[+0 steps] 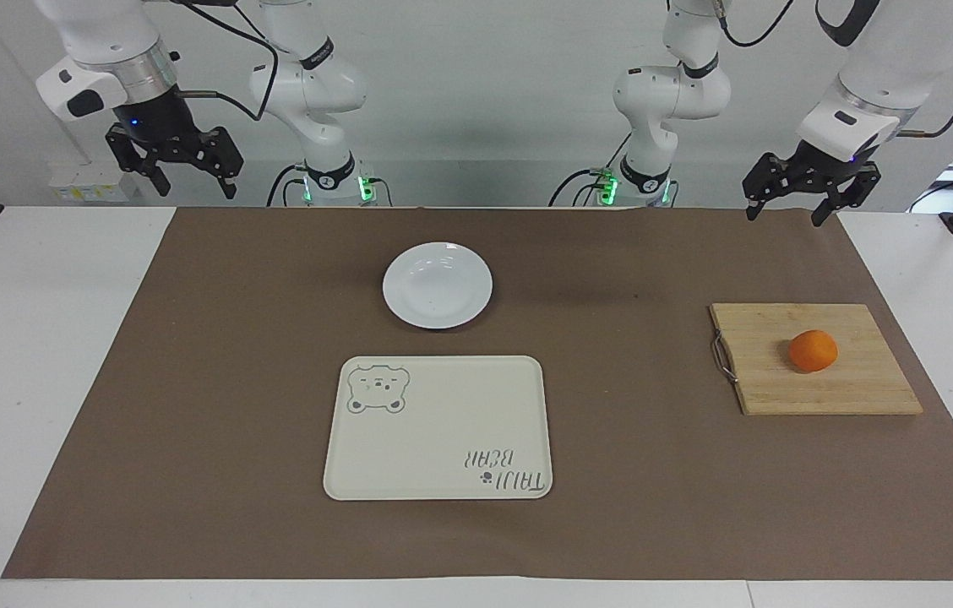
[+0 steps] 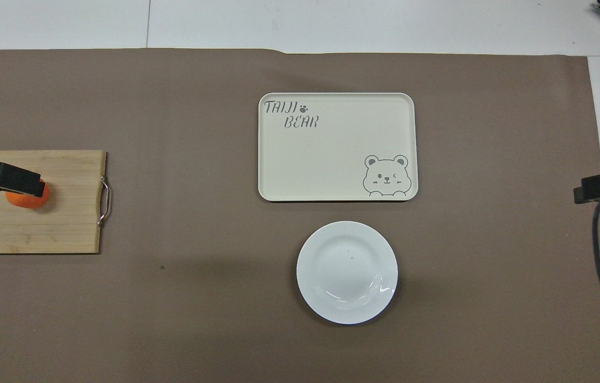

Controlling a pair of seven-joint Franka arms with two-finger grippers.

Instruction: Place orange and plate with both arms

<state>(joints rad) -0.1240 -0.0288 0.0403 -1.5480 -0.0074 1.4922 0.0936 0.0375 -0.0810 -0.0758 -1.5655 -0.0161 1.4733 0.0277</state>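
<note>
Both tools, left [image 1: 810, 203] and right [image 1: 174, 169], hang released above the counter's two sides, the orange [image 1: 813, 350] on a cutting board [image 1: 857, 388], the plate [image 1: 437, 285] beside the tray [image 1: 443, 422], nearer the robots.

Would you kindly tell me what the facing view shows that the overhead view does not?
Only the facing view shows both white jointed arms, the left gripper and right gripper raised and open, and the small round orange uncovered. Only the overhead view shows a black finger overlapping it. Both show the round white plate, cream bear-print tray and bamboo cutting board.
</note>
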